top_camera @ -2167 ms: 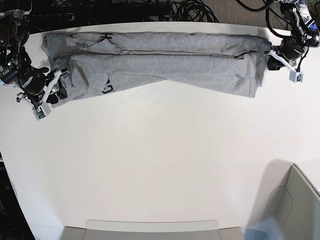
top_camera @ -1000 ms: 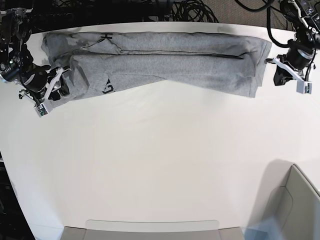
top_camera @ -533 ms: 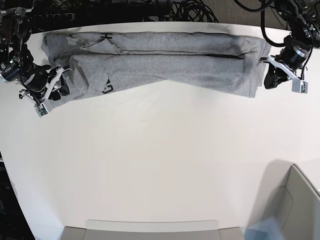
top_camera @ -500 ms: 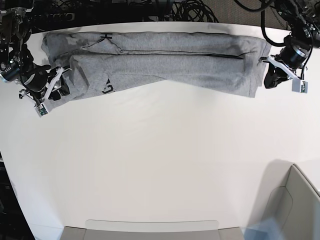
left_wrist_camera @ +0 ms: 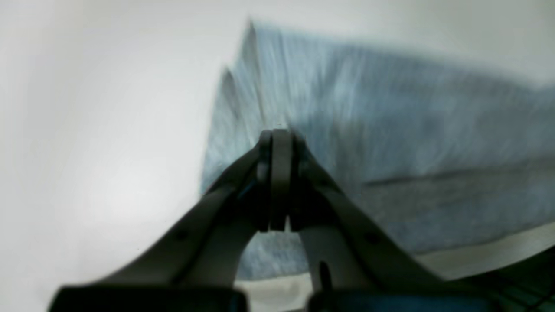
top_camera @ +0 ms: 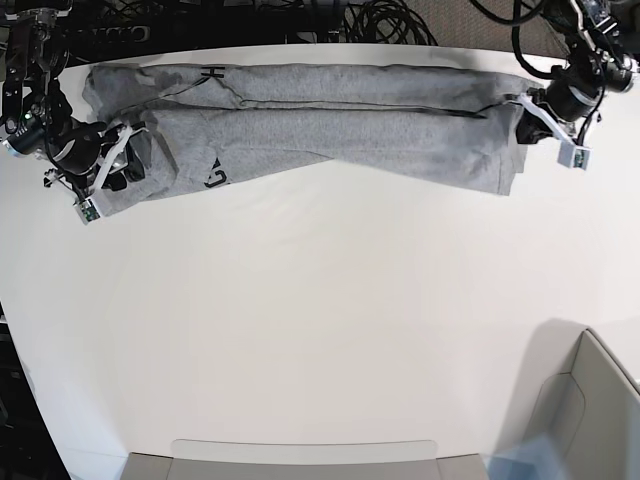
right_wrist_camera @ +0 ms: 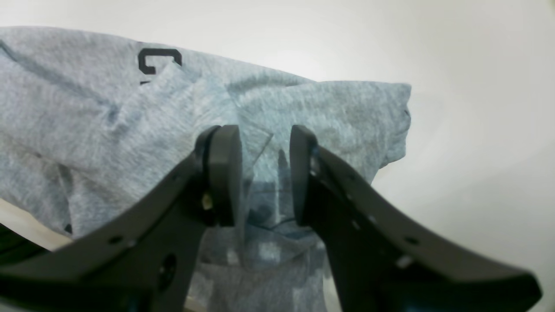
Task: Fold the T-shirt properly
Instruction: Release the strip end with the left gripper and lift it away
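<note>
Along the far edge of the white worktop (top_camera: 320,320), the T-shirt (top_camera: 320,125) lying folded into a long grey band, black lettering only partly showing. At its end on the base view's right, the left end effector (left_wrist_camera: 277,177) with tips pressed together above the cloth, nothing visibly pinched; picture blurred. At the opposite end, the right end effector (right_wrist_camera: 260,173) set narrowly apart, nothing pinched between its fingers; actual contact with the fabric hard to judge. Lower corner bin (top_camera: 590,400) cut off.
</note>
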Controlling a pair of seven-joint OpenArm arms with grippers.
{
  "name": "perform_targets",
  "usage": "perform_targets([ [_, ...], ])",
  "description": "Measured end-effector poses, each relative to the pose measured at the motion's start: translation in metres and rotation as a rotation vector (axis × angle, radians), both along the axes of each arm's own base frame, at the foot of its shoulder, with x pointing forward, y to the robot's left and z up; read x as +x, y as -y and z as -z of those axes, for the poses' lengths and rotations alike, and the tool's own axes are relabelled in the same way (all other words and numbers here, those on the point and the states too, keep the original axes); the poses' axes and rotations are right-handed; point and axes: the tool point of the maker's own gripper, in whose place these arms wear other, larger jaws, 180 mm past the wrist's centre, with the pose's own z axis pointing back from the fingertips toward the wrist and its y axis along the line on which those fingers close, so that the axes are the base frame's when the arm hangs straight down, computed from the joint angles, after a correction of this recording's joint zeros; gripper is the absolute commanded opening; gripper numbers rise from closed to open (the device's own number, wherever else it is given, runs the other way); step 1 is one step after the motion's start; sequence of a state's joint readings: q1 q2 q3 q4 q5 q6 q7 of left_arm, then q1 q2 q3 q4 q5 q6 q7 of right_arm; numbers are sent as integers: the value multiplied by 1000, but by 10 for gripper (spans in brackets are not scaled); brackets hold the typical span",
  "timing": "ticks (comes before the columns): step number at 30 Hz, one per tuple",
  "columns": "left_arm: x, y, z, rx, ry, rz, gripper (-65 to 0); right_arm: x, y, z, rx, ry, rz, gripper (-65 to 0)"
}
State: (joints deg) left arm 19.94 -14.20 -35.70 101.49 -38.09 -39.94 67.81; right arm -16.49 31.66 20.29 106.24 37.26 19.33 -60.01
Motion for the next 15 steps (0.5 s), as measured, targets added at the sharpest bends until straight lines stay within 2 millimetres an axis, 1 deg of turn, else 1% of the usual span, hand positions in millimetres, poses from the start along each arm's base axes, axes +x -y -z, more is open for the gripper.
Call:
perform_targets([
  [2, -1, -1, 10, -17, -14, -13, -382, 0, 0, 0, -3, 0, 0, -451],
  [5, -1, 8, 25, -61, -32, -3, -382, 0, -1, 1, 2, -1, 1, -451],
  [8, -3, 12, 37, -95, -50, -18, -382, 0, -1, 1, 2, -1, 0, -451],
  [12, 10, 2, 30, -72, -24, -11, -382, 0, -1, 1, 1, -2, 0, -451],
  [14, 10, 1, 29, -69, -25, -10, -383, 0, 0, 2, -4, -3, 2, -451],
  [15, 7, -1, 31, -63, -45, -4, -384, 0, 0, 2, -3, -3, 2, -451],
])
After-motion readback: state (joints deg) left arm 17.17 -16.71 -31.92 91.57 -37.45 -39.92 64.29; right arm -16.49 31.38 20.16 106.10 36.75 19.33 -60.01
